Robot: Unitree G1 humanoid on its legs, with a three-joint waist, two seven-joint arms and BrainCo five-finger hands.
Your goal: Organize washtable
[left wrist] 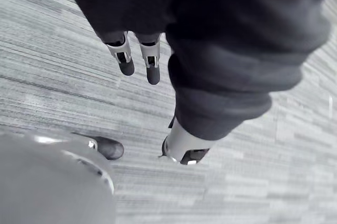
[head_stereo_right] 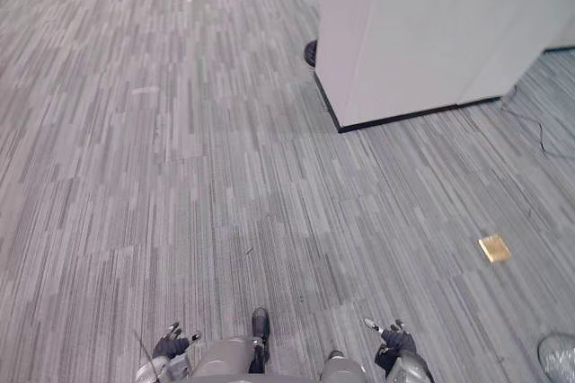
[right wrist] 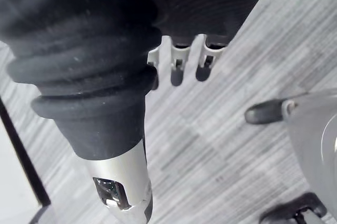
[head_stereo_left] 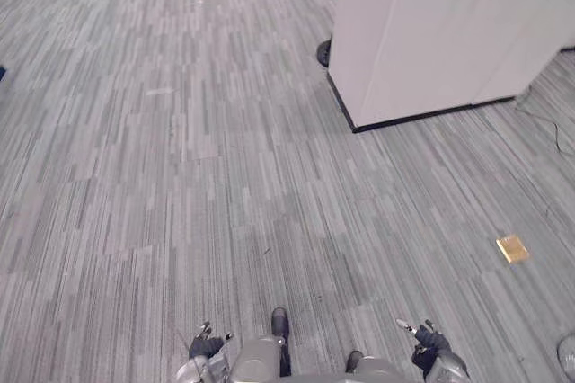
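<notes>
Both hands hang low by my sides over grey striped carpet (head_stereo_left: 180, 176). My left hand (head_stereo_left: 205, 345) shows at the lower edge, left of centre. In its wrist view its fingers (left wrist: 151, 65) are straight and its thumb (left wrist: 184, 148) stands apart, with nothing held. My right hand (head_stereo_left: 429, 340) shows at the lower edge, right of centre. Its fingers (right wrist: 179, 69) are likewise straight and relaxed and its thumb (right wrist: 124, 187) is apart from them, over bare carpet.
A tall white cabinet (head_stereo_left: 431, 32) with a dark base strip stands at the upper right. A dark rounded object (head_stereo_left: 323, 52) sits at its left side. A small flat yellow piece (head_stereo_left: 512, 248) lies on the carpet to the right. A pale rounded thing (head_stereo_left: 568, 354) shows at the lower right corner.
</notes>
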